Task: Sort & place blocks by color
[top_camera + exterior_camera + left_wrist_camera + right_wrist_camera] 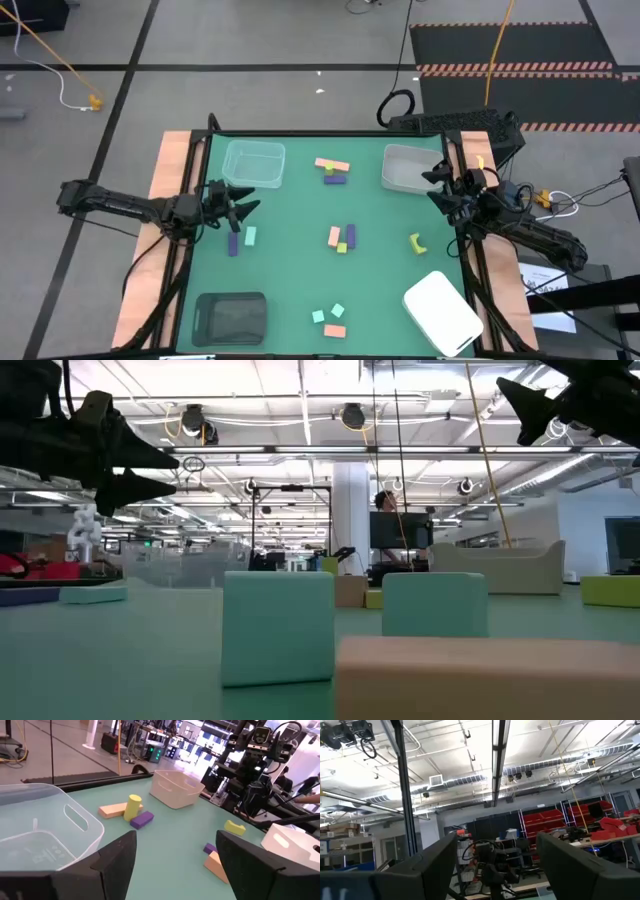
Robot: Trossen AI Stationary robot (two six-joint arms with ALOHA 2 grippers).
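Small blocks lie scattered on the green table point(290, 280). A salmon bar point(332, 164), a yellow-green piece point(133, 807) and a purple block point(141, 819) sit at the far middle. A purple bar point(233, 243) and a teal block point(250, 236) lie below my left gripper point(240, 205), which hovers open with nothing between its fingers. A salmon point(334, 237), a purple point(350, 235) and a yellow-green block point(342, 247) lie mid-table, with a curved yellow-green piece point(417, 241) to their right. Two teal blocks point(277, 625) and a salmon bar point(480, 678) lie near the front edge. My right gripper point(440, 185) hangs open by the white tray.
A clear tray point(254, 164) stands at the far left and a white tray point(410, 168) at the far right. A dark tray point(230, 318) sits at the near left. A white lid-like tray point(443, 312) lies tilted at the near right. Bare green surface lies between the groups.
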